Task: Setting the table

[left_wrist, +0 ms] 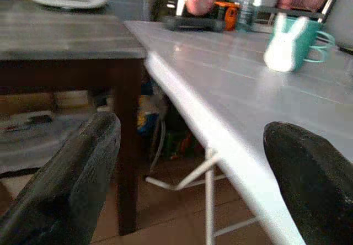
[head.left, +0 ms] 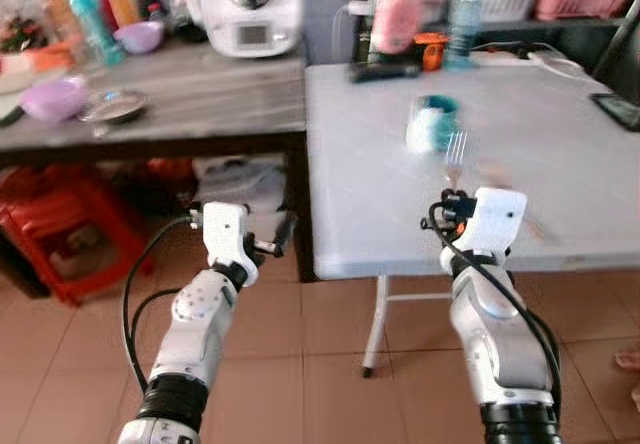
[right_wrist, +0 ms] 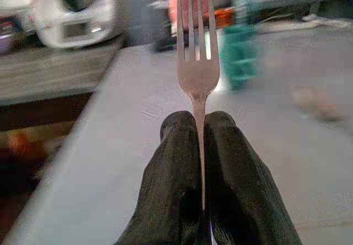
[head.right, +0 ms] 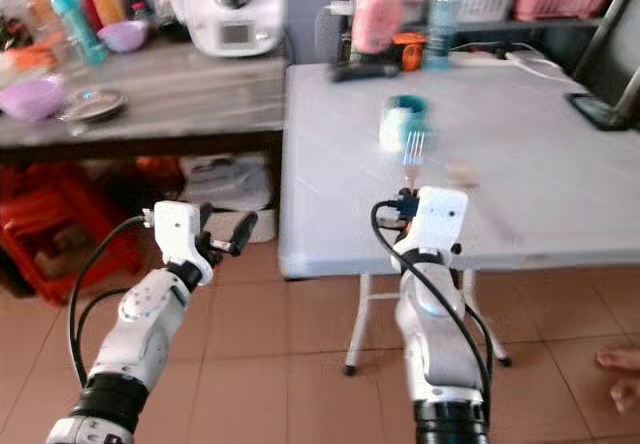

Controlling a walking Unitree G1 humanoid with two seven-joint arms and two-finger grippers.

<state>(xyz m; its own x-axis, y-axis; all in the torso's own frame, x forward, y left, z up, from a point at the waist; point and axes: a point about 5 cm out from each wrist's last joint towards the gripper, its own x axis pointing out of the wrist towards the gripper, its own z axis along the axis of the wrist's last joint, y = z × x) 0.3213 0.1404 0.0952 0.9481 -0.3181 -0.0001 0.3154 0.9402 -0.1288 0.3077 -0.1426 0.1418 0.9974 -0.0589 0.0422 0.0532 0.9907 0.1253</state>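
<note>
Pinching silver metal fork (right_wrist: 196,63) by handle, right gripper (right_wrist: 199,124) over near edge of white folding table (head.left: 560,144), tines forward toward teal mug (head.left: 433,124). Left gripper (left_wrist: 182,145) wide apart, off table's corner.

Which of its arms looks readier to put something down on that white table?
The right. Its right gripper already pinches a silver metal fork over the white table; the left gripper is open, empty, off the table's edge.
</note>
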